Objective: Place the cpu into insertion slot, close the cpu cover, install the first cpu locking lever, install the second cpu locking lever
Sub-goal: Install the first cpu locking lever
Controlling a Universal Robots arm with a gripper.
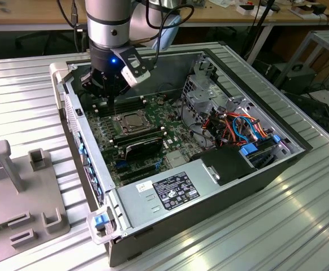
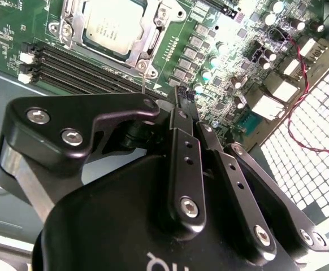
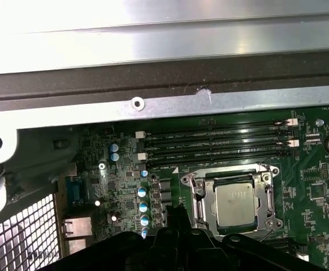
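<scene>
Exterior view: the black two-fingered hand (image 1: 112,100) hangs inside the open grey metal computer case (image 1: 255,169), which sits on a ribbed aluminium surface (image 1: 300,226). The small square silver-topped cpu (image 1: 131,121) lies flat on the green motherboard (image 1: 173,138), just beside the hand, toward the exterior view's right and nearer the camera.

Second wrist view: we see the fingertips drawn together, with nothing visible between them. The cpu (image 2: 115,22) is seated in the square metal-rimmed insertion slot, and the thin silver framed cpu cover (image 2: 153,39) lies down around it. A thin metal rod (image 2: 143,84), which we take to be a locking lever, runs from the slot's corner toward the hand (image 2: 180,99), its long axis pointing at the fingers. The long black memory slots (image 2: 74,65) run along one side of the slot.

First wrist view: the cpu (image 3: 234,197) sits just beyond the hand (image 3: 173,213). Room is tight, with the memory slots (image 3: 215,144) on the far side and blue-topped capacitors (image 3: 143,192) beside the slot.
</scene>
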